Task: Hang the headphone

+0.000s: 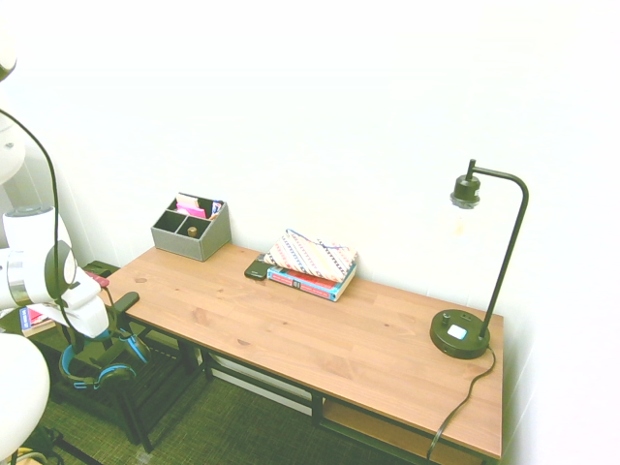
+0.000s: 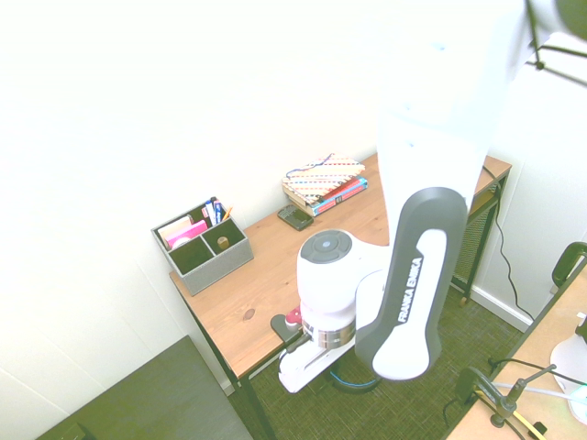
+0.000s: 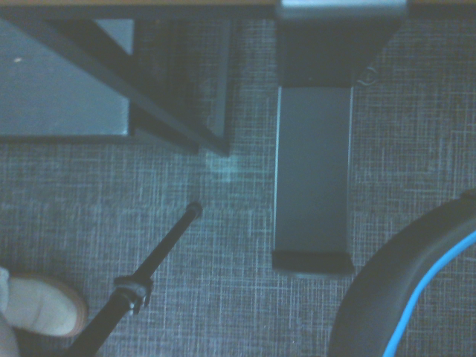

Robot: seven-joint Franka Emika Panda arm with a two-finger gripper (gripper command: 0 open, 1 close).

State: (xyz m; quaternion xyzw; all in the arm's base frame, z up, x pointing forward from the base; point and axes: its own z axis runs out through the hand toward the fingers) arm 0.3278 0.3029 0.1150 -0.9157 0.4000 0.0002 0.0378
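First exterior view: The over-ear headphones (image 1: 118, 372), with their blue headband and black ear cups, hang in the air directly below the fingers (image 1: 77, 338), off the left end of the wooden bench (image 1: 291, 315). The fingers are together, clamped on the headphones; the exact contact is too small to make out. A black bracket (image 1: 126, 302) juts from the bench's left end, close to the headphones. Toward the wall stand 1 grey desk organizer (image 1: 181, 243) with 1 pink item inside, then 1 black handheld device (image 1: 258, 269) just beside the books (image 1: 308, 282), with 1 patterned pouch (image 1: 312, 256) on top. At the right end is 1 black desk lamp (image 1: 460, 334).

Second exterior view: The arm's white hand (image 2: 307, 365) hides the fingers and most of the headphones. Only a dark piece with a blue edge shows, low beside the hand, over the carpet. The bracket and 1 small red object (image 2: 293, 317) are at the bench's near edge, just beside the hand.

Wrist view: Part of the headphones, a black curve with a blue stripe, shows near the bracket, with a gap between them. Beyond are the carpet and 1 light shoe (image 3: 46, 305).
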